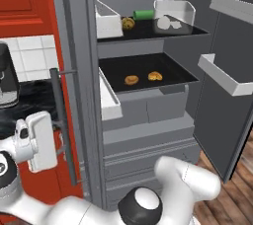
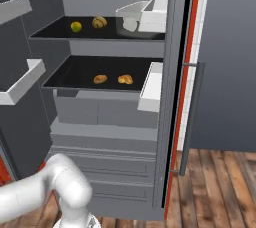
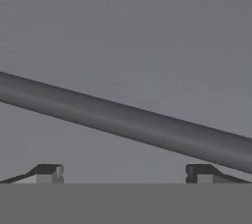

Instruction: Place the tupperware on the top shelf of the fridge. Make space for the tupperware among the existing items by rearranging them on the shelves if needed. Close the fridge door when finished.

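White tupperware (image 1: 174, 16) on top shelf (image 1: 148, 32), fridge (image 1: 148, 135) open

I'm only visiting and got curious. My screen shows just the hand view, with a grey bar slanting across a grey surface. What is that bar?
Observer: It looks like the long vertical handle on the left door of a tall grey fridge.
Operator: Is the fridge shut?
Observer: No, both doors stand open, so the shelves are in plain sight.
Operator: Is anything on them?
Observer: A white tupperware sits on the top shelf, and two pastries lie on the lower shelf.
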You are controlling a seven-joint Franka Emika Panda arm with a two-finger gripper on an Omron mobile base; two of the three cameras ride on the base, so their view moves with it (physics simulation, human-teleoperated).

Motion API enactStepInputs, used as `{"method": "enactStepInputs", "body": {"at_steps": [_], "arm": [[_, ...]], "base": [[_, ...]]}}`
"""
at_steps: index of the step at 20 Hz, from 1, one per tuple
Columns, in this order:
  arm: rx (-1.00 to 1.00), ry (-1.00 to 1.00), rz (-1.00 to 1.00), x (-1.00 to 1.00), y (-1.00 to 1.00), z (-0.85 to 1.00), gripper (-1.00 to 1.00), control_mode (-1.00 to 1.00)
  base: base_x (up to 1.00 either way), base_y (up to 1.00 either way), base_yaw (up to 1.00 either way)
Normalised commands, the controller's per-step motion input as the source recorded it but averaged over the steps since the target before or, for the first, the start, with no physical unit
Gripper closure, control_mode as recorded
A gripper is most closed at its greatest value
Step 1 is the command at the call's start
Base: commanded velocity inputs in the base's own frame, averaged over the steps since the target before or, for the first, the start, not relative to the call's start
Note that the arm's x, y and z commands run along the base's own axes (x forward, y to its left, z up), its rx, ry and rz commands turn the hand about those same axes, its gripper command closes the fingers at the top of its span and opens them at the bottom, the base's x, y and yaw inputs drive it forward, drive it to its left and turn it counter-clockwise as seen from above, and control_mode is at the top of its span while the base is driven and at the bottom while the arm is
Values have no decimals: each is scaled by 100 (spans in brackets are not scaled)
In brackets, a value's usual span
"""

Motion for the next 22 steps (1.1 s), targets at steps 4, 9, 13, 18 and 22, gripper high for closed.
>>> {"method": "enactStepInputs", "body": {"at_steps": [4, 9, 13, 18, 22], "arm": [[0, 0, -9, 34, -96, -14, -100, -100], [0, 2, -3, 95, -91, -10, -100, -100], [2, 4, 0, 100, -100, 0, -100, -100], [2, 1, 0, 100, -88, 0, -100, -100], [0, 0, 0, 100, -72, 0, -100, -100]], "base": [[0, 0, 0], [0, 0, 0], [0, 0, 0], [0, 0, 0], [0, 0, 0]]}}
